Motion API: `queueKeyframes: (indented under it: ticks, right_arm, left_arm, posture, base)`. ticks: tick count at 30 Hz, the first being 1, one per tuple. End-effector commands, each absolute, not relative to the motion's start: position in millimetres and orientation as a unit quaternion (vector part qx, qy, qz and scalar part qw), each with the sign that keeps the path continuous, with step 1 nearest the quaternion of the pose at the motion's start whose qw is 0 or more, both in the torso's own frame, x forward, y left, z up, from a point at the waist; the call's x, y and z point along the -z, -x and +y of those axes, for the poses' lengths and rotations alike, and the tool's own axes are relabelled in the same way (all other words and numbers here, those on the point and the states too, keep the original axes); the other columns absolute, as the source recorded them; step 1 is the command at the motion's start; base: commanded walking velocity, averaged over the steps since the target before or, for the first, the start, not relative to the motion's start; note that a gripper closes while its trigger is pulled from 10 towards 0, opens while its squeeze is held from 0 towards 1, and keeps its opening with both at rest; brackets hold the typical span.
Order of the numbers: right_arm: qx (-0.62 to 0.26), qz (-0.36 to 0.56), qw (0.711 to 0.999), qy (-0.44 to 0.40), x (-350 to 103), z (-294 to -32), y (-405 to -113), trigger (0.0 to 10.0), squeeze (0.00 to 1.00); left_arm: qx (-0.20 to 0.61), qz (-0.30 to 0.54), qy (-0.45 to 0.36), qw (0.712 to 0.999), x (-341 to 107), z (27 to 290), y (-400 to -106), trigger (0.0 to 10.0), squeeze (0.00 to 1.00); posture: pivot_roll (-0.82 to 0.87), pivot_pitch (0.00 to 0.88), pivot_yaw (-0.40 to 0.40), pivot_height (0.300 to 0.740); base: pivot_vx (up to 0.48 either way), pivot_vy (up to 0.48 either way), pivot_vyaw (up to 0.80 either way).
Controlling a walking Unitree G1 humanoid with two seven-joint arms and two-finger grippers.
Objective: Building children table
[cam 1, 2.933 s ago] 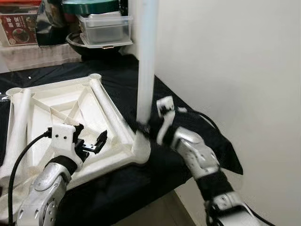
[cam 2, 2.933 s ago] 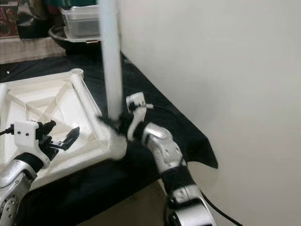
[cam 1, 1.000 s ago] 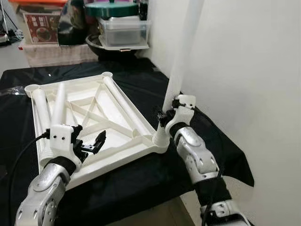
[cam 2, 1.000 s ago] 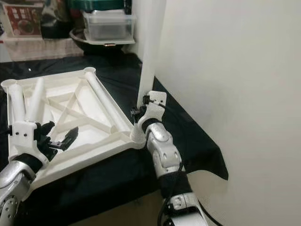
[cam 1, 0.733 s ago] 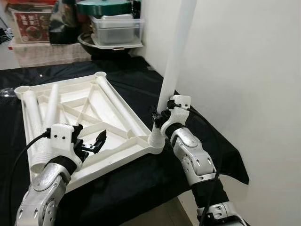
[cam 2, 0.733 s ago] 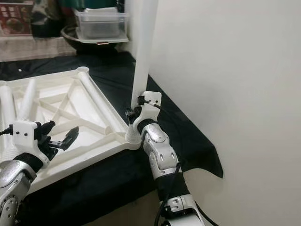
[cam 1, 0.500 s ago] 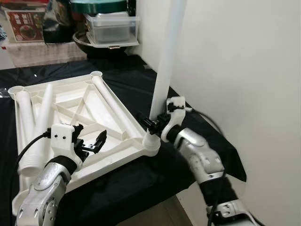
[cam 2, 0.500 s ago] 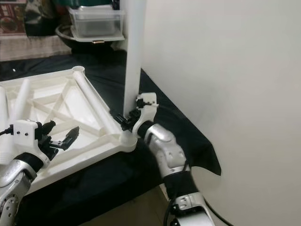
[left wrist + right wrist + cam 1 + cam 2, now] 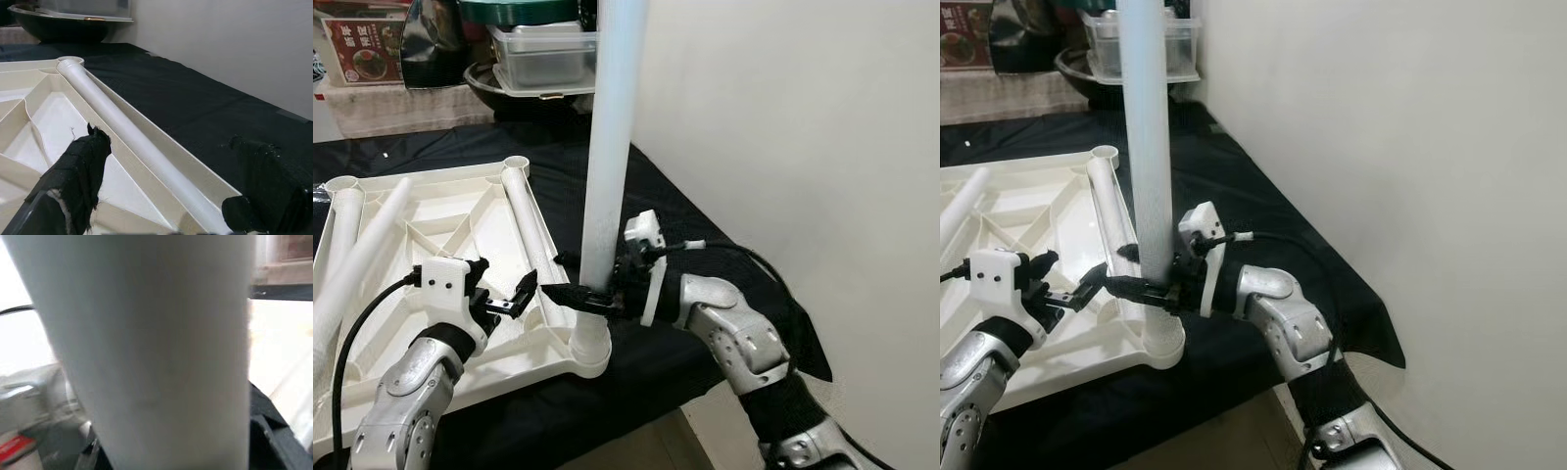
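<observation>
Tabletop: a white plastic children's table top (image 9: 440,235) lay upside down on a black-draped table (image 9: 705,235), its ribbed underside facing up.
Upright leg: a white tubular leg (image 9: 610,147) stood upright in the corner socket (image 9: 590,345) nearest the robot, on the right side of the panel, close to the white wall (image 9: 803,127).
Right gripper: the right gripper (image 9: 579,294) was clamped round the lower part of the upright leg, just above the socket, its black fingers (image 9: 564,291) reaching past the tube on either side; in the right wrist view the leg (image 9: 146,347) stood close before the camera.
Left gripper: the left gripper (image 9: 504,297) hovered over the near part of the panel with its fingers spread and nothing between them; its two black pads (image 9: 80,166) bracketed a white leg lying along the panel's edge in the left wrist view.
Loose legs: two more white legs (image 9: 357,250) lay flat along the left side of the upturned top.
Background: a clear lidded container (image 9: 546,54) sat on a dark bowl (image 9: 524,93) beyond the table.
</observation>
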State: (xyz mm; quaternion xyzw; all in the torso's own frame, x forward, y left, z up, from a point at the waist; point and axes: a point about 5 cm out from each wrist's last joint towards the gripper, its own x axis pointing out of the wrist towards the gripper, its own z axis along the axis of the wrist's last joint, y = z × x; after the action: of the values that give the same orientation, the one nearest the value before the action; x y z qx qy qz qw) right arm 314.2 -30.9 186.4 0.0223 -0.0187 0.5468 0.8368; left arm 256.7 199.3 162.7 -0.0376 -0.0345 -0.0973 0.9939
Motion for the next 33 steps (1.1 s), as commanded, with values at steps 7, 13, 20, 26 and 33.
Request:
queueKeyframes:
  ticks: [7,13,20,26,33]
  right_arm:
    - [-0.069,0.073,0.995,-0.012,-146,-102,-355,0.0,0.00]
    - [-0.157,0.068,0.985,-0.035,-151,-74,-340,10.0,0.00]
    - [-0.339,0.018,0.933,-0.117,-174,-44,-330,10.0,1.00]
    - [-0.471,-0.014,0.872,-0.131,-192,-34,-318,10.0,0.00]
    - [-0.668,0.016,0.743,-0.028,-182,-42,-284,10.0,0.00]
  left_arm:
    - [0.102,-0.037,0.049,0.993,-163,196,-256,10.0,0.00]
    - [0.100,-0.037,0.048,0.993,-163,196,-257,10.0,0.00]
    - [0.099,-0.038,0.050,0.993,-163,196,-258,10.0,0.00]
    - [0.099,-0.039,0.051,0.993,-163,196,-258,10.0,0.00]
    - [0.098,-0.042,0.054,0.993,-164,195,-258,10.0,0.00]
  posture:
    - [0.15,0.000,-0.118,0.714]
    - [0.15,0.000,-0.116,0.714]
    - [0.15,0.000,-0.121,0.714]
    - [0.15,0.000,-0.123,0.714]
    - [0.15,0.000,-0.127,0.714]
  base:
    - [0.000,0.000,0.00]
    - [0.000,0.000,0.00]
    - [0.000,0.000,0.00]
    - [0.000,0.000,0.00]
    - [0.000,0.000,0.00]
